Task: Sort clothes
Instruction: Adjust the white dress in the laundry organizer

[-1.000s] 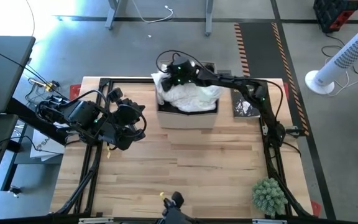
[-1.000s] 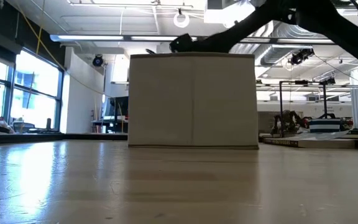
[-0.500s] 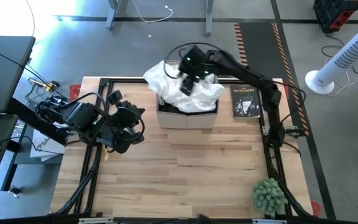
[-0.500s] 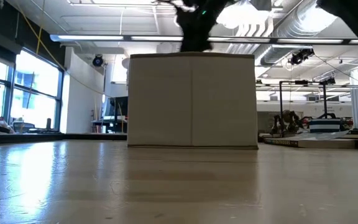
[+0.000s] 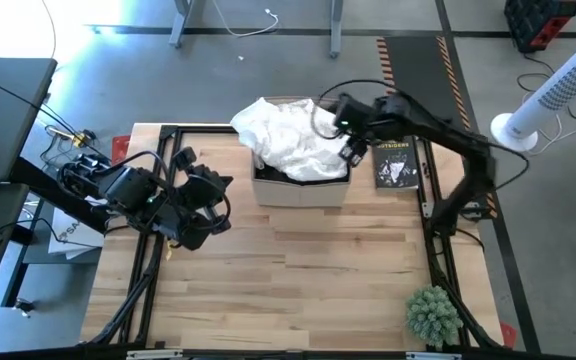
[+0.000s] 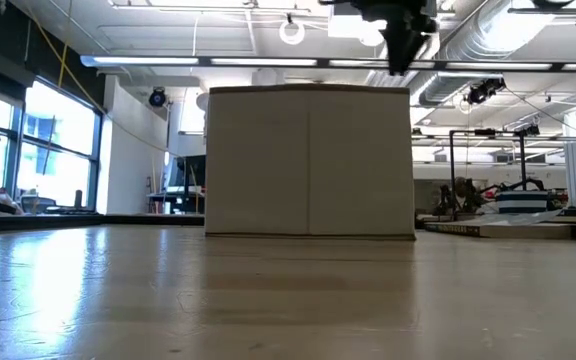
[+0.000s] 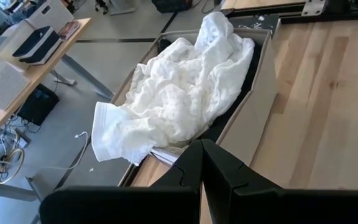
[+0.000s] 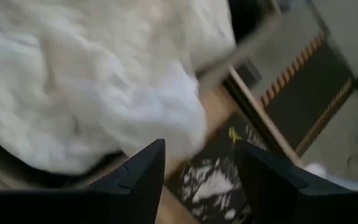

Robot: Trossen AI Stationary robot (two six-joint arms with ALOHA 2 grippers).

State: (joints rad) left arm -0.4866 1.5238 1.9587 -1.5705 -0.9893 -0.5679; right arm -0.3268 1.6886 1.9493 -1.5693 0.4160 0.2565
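White clothes (image 5: 293, 140) are piled in the box (image 5: 301, 187) at 12 o'clock. The right gripper (image 5: 352, 140) hangs at their 3 o'clock side, fingers apart, holding nothing. The left gripper (image 5: 215, 195) waits at 9 o'clock, fingers together.

So there's a cardboard box (image 5: 301, 186) at the back middle of the wooden desk (image 5: 298, 275). Just to its right lies a black book (image 5: 395, 163) with white lettering. A small green spiky plant (image 5: 433, 314) sits well off toward the front-right corner.
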